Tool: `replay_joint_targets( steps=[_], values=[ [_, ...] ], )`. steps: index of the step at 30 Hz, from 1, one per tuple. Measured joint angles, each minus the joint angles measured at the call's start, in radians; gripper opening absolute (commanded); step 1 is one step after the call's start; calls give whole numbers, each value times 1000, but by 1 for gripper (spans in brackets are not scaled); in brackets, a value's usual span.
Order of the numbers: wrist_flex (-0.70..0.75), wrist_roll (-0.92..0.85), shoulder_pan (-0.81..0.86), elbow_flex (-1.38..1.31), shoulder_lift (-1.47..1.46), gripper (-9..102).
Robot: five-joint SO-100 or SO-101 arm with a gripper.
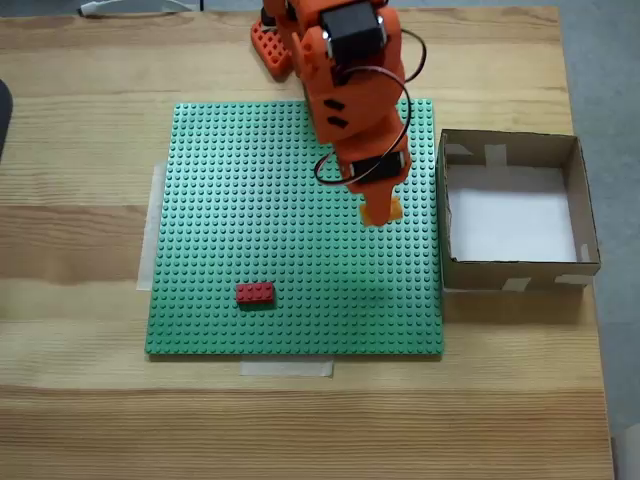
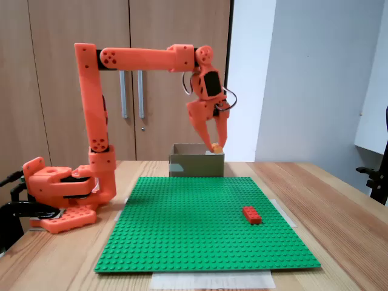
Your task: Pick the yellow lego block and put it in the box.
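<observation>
I have the gripper [image 2: 213, 145] closed on the yellow lego block [image 2: 216, 147], the brick pinched between the fingertips and hanging in the air above the green baseplate [image 2: 206, 224]. In the top-down fixed view the gripper [image 1: 381, 212] sits toward 2 o'clock on the baseplate [image 1: 250, 250], with a sliver of the yellow lego block [image 1: 392, 210] peeping out at the tips, and the box [image 1: 588, 205] lies off at 3 o'clock from it, just beside the plate's edge. The red brick [image 1: 255, 293] rests down at 7 o'clock on the plate, well clear of my path. The step in hand, as I judge it, is the carry. To do it well I want to hold this height and swing toward 3 o'clock until the tips are past the near cardboard wall [image 1: 442, 215] and over the white floor, not merely over the rim. The side-on fixed view suggests the tips ride only slightly above the top edge of the box [image 2: 197, 162], though depth is hard to judge there, so I would not dip before crossing. Then I lower a little and open the fingers, so the brick drops flat rather than bouncing out.
</observation>
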Motion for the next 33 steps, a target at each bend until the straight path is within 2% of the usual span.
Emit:
replay_joint_targets(
  steps=[8, 15, 23, 24, 29, 33],
  values=[
    [86, 0, -150, -301, 6, -1],
    [95, -28, -339, -364, 6, -1],
    [-63, -41, -457, -152, 6, -1],
    [-129, -41, -459, -69, 6, -1],
    [-275, -60, -472, 95, 3, -1],
    [-313, -60, -497, 118, -34, -1]
  ],
)
